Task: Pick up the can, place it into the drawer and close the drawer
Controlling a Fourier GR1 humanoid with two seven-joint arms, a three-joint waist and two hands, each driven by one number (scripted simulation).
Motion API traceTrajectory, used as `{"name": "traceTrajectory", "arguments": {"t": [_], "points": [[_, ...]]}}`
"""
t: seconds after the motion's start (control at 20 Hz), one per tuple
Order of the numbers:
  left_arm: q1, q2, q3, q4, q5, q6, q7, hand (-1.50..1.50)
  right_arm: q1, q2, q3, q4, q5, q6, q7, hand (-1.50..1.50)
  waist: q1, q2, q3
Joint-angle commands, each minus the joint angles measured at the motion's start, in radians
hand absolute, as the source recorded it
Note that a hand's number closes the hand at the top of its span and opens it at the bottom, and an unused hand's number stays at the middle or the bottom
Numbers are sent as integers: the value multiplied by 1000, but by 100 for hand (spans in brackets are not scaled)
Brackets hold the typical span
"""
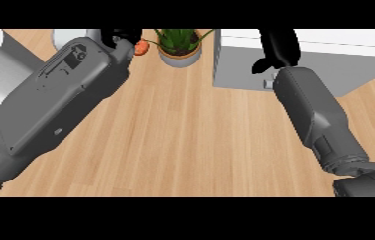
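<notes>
The right hand [277, 48] hangs over the drawer [242, 65] at far right — fingers' state unclear, can unseen — so closing seemingly remains; left hand [121, 38] mostly hidden.

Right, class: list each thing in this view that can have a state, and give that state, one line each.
can: not seen; whether it is held is unclear.
left hand: near a small round orange item; grasp cannot be told.
drawer: grey box at the right; open or closed cannot be told.
right hand: open, over the drawer.
potted plant: upright.
</notes>
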Motion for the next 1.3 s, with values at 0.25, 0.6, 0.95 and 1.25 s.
{"name": "traceTrajectory", "arguments": {"t": [0.25,0.6,0.95,1.25], "points": [[-26,18,-2,-54,-26,30,56,-150,-160,-40,-21,87,24,-11,81,-150,20,11,3],[17,80,15,-107,-21,-13,75,-150,-199,-50,-101,130,-78,119,-81,-150,39,15,5],[54,84,29,-129,-19,-13,63,-150,-200,29,-364,124,-365,230,-201,-150,31,10,8],[63,59,0,-161,-46,20,78,-150,-212,5,-424,126,-425,281,-280,-150,18,13,5]]}}
